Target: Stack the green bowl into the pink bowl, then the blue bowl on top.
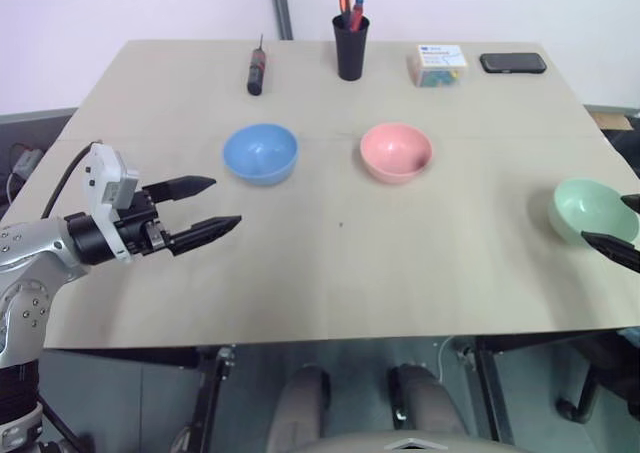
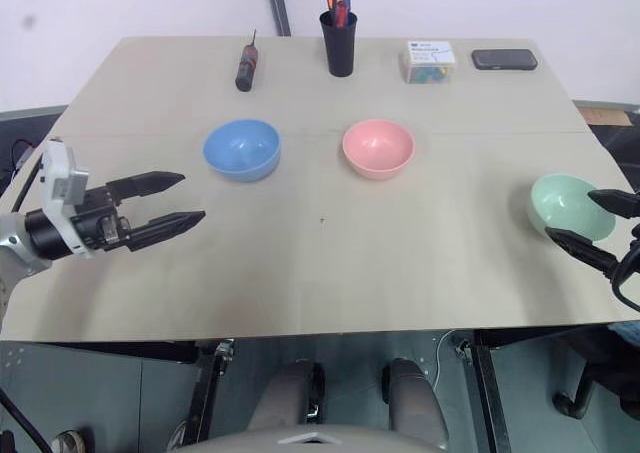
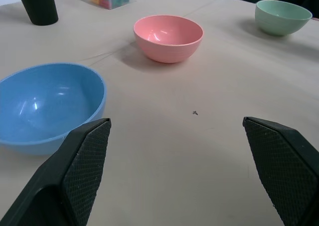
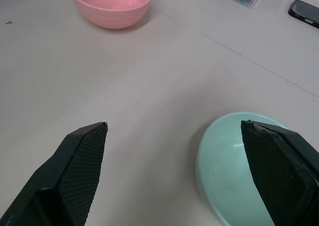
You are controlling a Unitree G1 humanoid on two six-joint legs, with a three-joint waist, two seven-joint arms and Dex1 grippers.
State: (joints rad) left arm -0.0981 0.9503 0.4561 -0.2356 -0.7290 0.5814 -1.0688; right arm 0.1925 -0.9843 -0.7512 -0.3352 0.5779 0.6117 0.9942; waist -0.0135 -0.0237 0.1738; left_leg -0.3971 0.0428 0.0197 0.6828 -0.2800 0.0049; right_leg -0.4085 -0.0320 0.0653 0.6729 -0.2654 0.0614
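Three bowls stand apart and upright on the table, none stacked. Green bowl: near the table's right edge, well apart from the other two. Pink bowl: near the table's middle, slightly toward the far side. Blue bowl: level with the pink bowl, to its left.

Right gripper: fingers spread wide, just at the green bowl's right side. In the eye views one finger overlaps the bowl's near rim and the other its far rim; whether either touches cannot be told. In the right wrist view one finger stands over the bowl's hollow and the other over bare tabletop, so the near wall of the bowl lies between them.

Left gripper: fingers spread wide, empty, over the table's left part, near the blue bowl and pointing toward the table's middle. The left wrist view sets the blue bowl beside one finger, with the pink and green bowls farther off.

Far edge, left to right: screwdriver, black cup holding pens, clear box of coloured bits, phone.
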